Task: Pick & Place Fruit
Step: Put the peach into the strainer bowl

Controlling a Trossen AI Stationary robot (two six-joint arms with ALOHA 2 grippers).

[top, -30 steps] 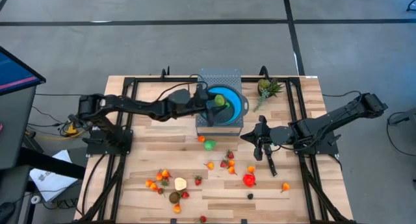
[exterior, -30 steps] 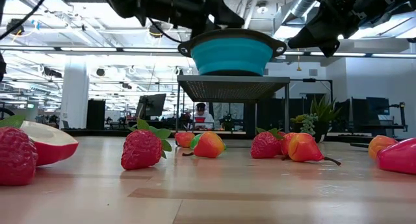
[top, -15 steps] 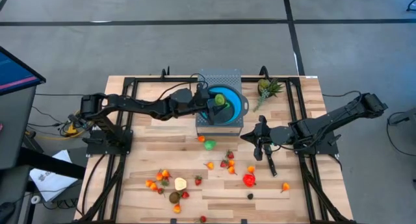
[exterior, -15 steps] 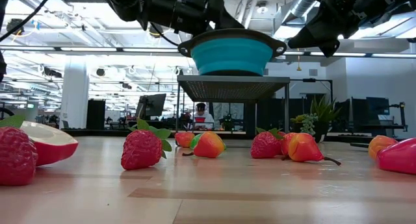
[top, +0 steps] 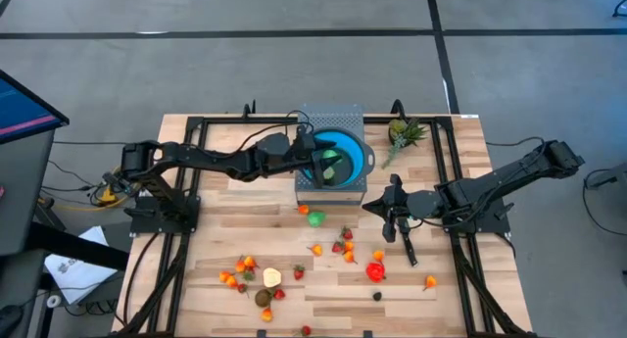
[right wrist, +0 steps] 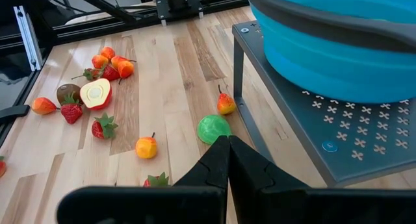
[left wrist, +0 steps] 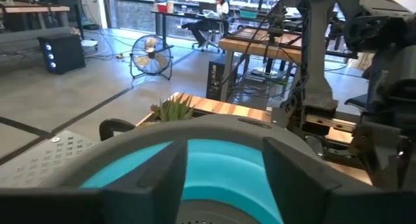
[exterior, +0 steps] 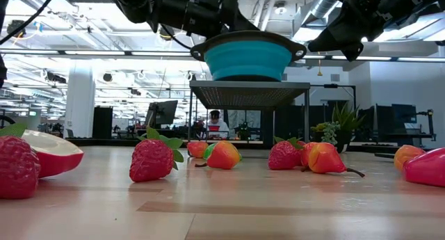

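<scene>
Left gripper (top: 312,162) at bowl (top: 358,154) rim, over its left side — jaws spread, nothing pinched. Bowl sits on grey perforated stand (top: 331,117); green fruit (top: 332,170) lies inside bowl. Fruit (top: 257,274) scattered on table (top: 225,220) in front of stand: strawberries, orange pieces, green ball (right wrist: 214,129). Right gripper (top: 405,242) well above table, right of strawberries — jaws pressed together, empty. Potted plant just right of stand.

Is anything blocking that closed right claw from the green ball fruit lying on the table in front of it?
Nothing visible does. The right gripper, fingers shut, points at the green fruit with only bare wood between them. The nearest thing, a small orange-red fruit, lies beyond it, off that line.
</scene>
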